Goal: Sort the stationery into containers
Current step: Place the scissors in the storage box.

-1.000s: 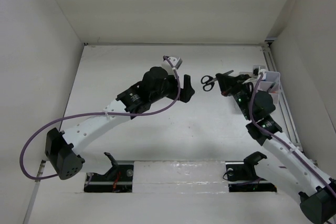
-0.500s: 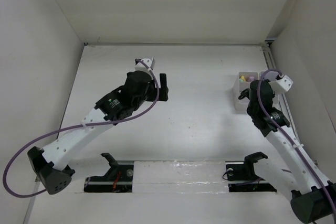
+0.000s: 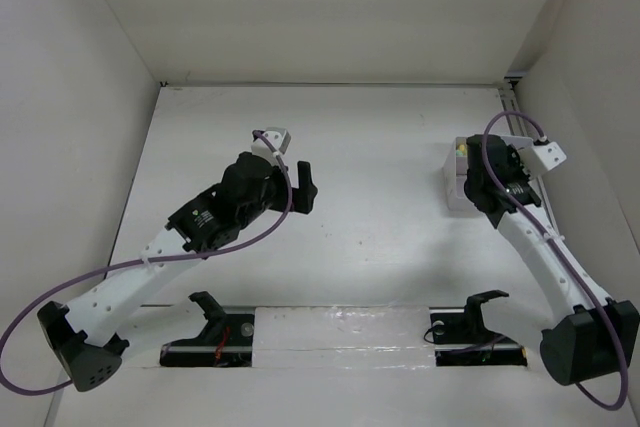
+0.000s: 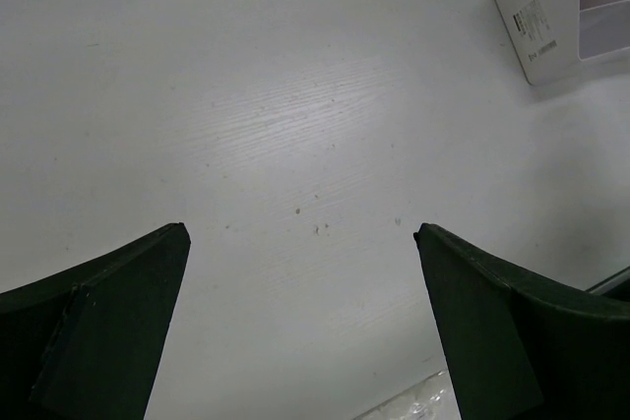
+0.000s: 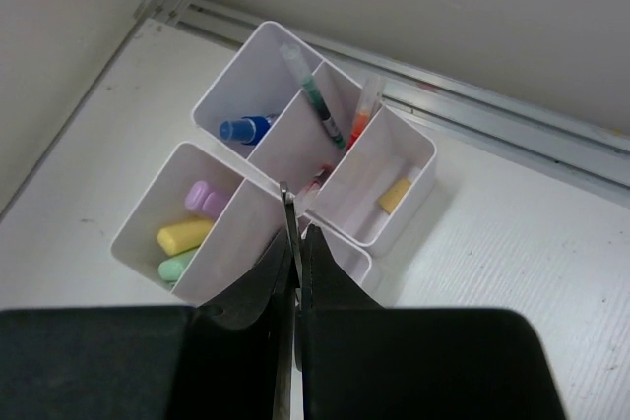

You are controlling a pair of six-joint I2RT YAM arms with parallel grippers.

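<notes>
Right wrist view showed the scissors (image 5: pixel 286 206) as a thin steel blade pinched between the clenched fingers of your right gripper (image 5: pixel 295 255), just above the containers (image 5: pixel 258 38), long axis running away from the wrist with the tip toward a dividing wall; the handles were hidden. They looked stiff, light and slick, so a hold across the flat blades near the pivot would suit. Your left gripper (image 4: pixel 300 233) hung spread wide, holding nothing, over the table (image 4: pixel 295 95).

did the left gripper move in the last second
Yes. In the top view the left gripper, open, has swung left and slightly nearer the front, away from the rail on the right.
</notes>
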